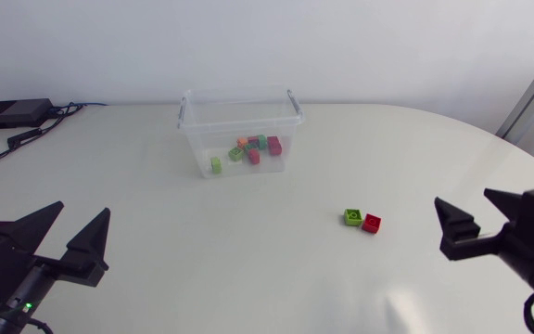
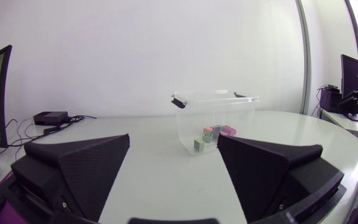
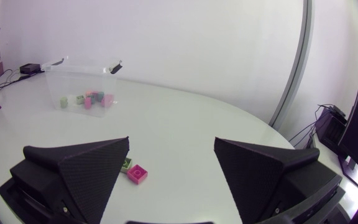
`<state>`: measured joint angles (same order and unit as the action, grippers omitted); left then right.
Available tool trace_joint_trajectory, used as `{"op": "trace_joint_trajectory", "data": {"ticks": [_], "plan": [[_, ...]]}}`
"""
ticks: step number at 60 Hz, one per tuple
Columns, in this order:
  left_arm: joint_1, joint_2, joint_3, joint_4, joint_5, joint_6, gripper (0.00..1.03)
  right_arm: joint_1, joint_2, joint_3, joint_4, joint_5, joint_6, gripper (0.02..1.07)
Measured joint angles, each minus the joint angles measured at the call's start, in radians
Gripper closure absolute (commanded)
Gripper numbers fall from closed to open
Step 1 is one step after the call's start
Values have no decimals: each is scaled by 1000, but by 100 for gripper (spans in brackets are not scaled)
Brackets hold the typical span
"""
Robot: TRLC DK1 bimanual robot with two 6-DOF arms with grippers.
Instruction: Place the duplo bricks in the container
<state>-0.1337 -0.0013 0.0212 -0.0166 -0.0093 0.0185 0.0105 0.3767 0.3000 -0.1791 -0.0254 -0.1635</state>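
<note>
A clear plastic container (image 1: 240,130) stands at the back middle of the table, with several coloured duplo bricks (image 1: 253,147) on its floor. A green brick (image 1: 352,216) and a red brick (image 1: 372,223) lie touching on the table, right of centre. My left gripper (image 1: 75,229) rests open at the front left, empty. My right gripper (image 1: 476,211) is open at the right, a short way from the two loose bricks. The left wrist view has the container (image 2: 215,119) ahead of the open fingers (image 2: 92,168). Just ahead of one right finger (image 3: 82,169) lie the red brick (image 3: 137,173) and green brick (image 3: 127,163).
A black box (image 1: 12,113) with cables sits at the back left corner of the table. The table edge curves round at the right and back.
</note>
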Motion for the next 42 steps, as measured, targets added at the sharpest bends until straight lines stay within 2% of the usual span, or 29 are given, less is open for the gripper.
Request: {"op": "trace_joint_trajectory", "data": {"ticks": [7, 14, 25, 36, 42], "plan": [[0, 0, 0, 0, 0, 0, 4, 1, 214, 167, -42, -26, 3, 9], [0, 0, 0, 0, 0, 0, 4, -7, 458, 371, -189, -75, -3, 9], [0, 0, 0, 0, 0, 0, 4, -31, 723, 594, -370, -103, -75, 8], [0, 0, 0, 0, 0, 0, 4, -33, 905, 692, -462, -187, -203, 8], [0, 0, 0, 0, 0, 0, 4, -29, 990, 716, -515, -200, -274, 8]]}}
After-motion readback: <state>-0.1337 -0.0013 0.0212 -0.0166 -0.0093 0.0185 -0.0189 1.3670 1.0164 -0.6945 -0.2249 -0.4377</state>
